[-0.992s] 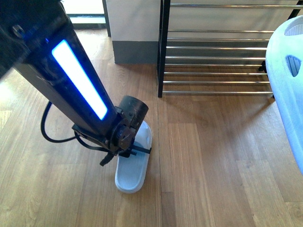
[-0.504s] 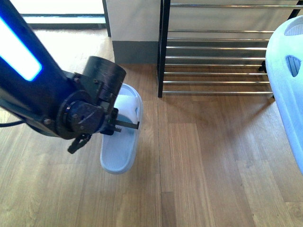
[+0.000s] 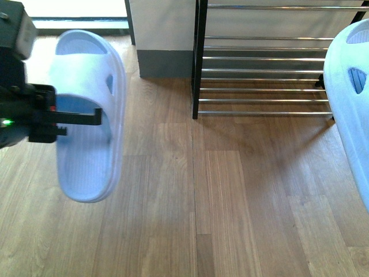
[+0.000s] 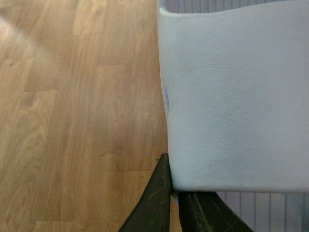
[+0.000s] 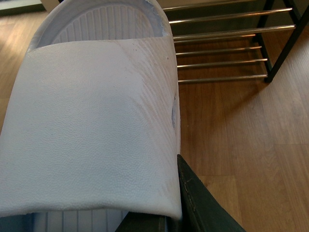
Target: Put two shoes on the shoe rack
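Left claw (image 3: 92,118) pinched shut on strap edge of left slide (image 3: 86,167), airborne over floor (image 3: 259,190), left of shoe rack (image 3: 199,57). Right claw (image 5: 170,217) clamped on right slide (image 5: 91,145), near rack. Risks: thin edge grip, so slide may swing or drop; toe could snag chrome bars (image 3: 265,70) going in.

I see a wood plank floor (image 3: 248,202) filling the frame; the shoe rack (image 3: 199,69) stands on it at the upper right.
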You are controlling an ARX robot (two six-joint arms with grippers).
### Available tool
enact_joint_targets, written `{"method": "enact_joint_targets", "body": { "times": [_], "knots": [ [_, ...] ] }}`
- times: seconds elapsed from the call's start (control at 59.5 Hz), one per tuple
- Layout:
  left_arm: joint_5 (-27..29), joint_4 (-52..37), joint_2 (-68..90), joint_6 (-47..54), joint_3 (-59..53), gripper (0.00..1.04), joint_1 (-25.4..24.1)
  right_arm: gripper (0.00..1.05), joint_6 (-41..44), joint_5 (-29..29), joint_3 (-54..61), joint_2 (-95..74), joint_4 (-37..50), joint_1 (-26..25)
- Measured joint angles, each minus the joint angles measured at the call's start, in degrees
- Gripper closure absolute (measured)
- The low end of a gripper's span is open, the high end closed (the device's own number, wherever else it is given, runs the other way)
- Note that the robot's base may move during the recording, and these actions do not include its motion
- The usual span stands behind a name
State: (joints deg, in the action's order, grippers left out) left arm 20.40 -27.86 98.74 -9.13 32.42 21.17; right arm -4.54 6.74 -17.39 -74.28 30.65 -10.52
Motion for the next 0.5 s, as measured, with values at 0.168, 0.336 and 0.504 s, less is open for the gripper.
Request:
{"method": "enact_joint_targets", "body": {
  "times": [0.168, 0.336, 0.504],
  "knots": [
    [2.49, 5.97, -16.72, 0.9, -7.37, 1.03, -0.2, 1.03, 0.0, -0.02, 0.0, 0.0, 0.0, 0.0],
    [4.57, 13.88, -30.51, 1.92, -9.84, 1.03, 0.04, 1.03, 0.0, 0.0, 0.0, 0.0, 0.0, 0.0],
    [6.54, 21.88, -43.63, 2.73, -10.51, 1.03, 0.63, 1.03, 0.0, 0.0, 0.0, 0.0, 0.0, 0.0]
  ]
}}
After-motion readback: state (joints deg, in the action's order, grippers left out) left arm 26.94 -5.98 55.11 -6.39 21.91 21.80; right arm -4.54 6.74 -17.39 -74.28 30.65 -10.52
